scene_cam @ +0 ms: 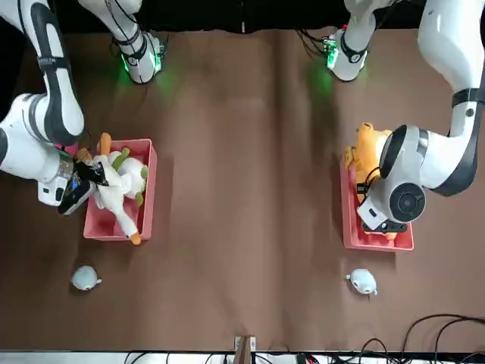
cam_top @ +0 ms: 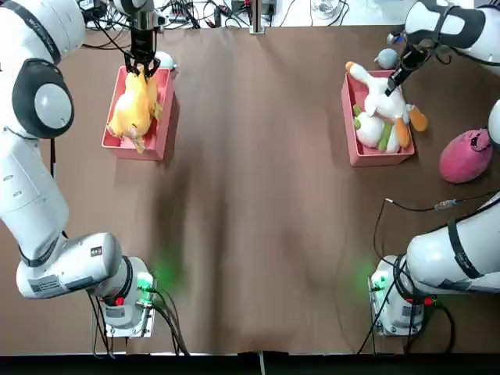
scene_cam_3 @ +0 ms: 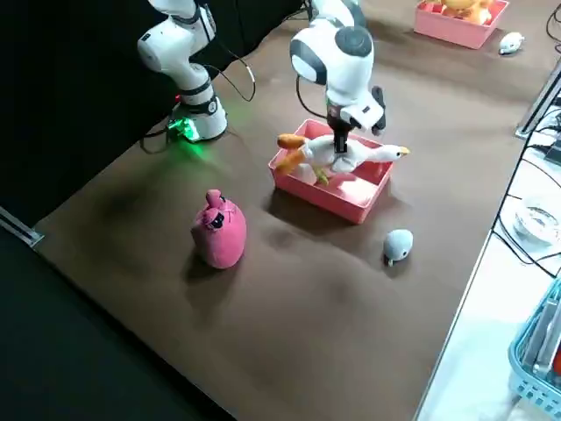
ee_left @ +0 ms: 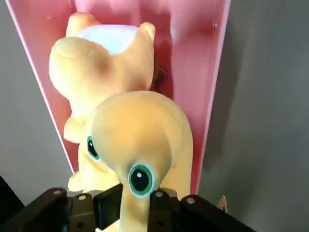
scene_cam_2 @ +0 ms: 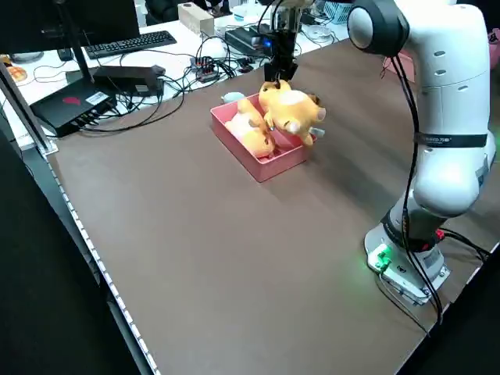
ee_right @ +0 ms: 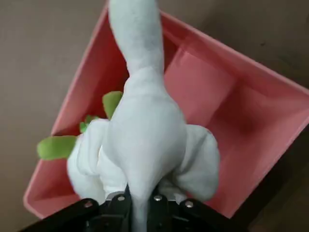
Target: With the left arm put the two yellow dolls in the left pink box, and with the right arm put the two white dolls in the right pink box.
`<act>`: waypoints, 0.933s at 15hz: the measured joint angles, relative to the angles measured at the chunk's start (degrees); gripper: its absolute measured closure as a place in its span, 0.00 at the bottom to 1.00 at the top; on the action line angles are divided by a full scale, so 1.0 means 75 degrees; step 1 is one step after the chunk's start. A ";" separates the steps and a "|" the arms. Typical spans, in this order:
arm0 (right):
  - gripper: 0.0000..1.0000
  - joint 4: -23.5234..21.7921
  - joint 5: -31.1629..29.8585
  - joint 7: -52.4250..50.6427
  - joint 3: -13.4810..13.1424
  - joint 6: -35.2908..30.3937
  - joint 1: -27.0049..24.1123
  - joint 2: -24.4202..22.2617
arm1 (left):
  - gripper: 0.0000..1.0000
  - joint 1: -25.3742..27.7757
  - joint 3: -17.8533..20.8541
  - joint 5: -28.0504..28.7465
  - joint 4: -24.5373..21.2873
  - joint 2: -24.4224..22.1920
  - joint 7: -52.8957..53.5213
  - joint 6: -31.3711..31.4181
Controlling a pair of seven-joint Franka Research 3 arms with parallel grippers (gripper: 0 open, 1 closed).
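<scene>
My left end effector (cam_top: 141, 69) grips a yellow doll (cam_top: 134, 103) over the left pink box (cam_top: 166, 117), a second yellow doll (scene_cam_2: 248, 134) inside. My right end effector (cam_top: 393, 81) grips a white goose doll (cam_top: 378, 95) above the right pink box (cam_top: 348, 129), another white doll (cam_top: 369, 130) inside.

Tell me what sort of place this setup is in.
Probably a robotics lab. Two arms stand bolted to a brown table; beside it a desk carries a keyboard, cables and electronics. The left gripper and right gripper each hold a plush toy above pink boxes.

Yellow dolls (cam_top: 134, 105), white dolls (cam_top: 379, 109) over pink boxes (cam_top: 160, 133)
</scene>
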 joint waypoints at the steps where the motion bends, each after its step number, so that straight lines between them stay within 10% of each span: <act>1: 0.90 -0.0053 0.0000 0.0000 0.0001 0.0205 -0.0015 0.0168 | 0.87 -0.0007 0.0013 0.0027 -0.0006 0.0076 -0.0028 0.0031; 8: 0.89 0.0036 0.0000 -0.0002 0.0130 0.0932 0.0104 0.1159 | 0.89 -0.0045 0.0265 0.0035 -0.0081 0.0576 -0.0060 0.0472; 14: 0.37 0.0692 -0.0001 0.0019 0.0136 0.0386 0.0154 0.1173 | 0.53 -0.0094 0.0314 0.0035 0.0044 0.0637 -0.0099 0.0822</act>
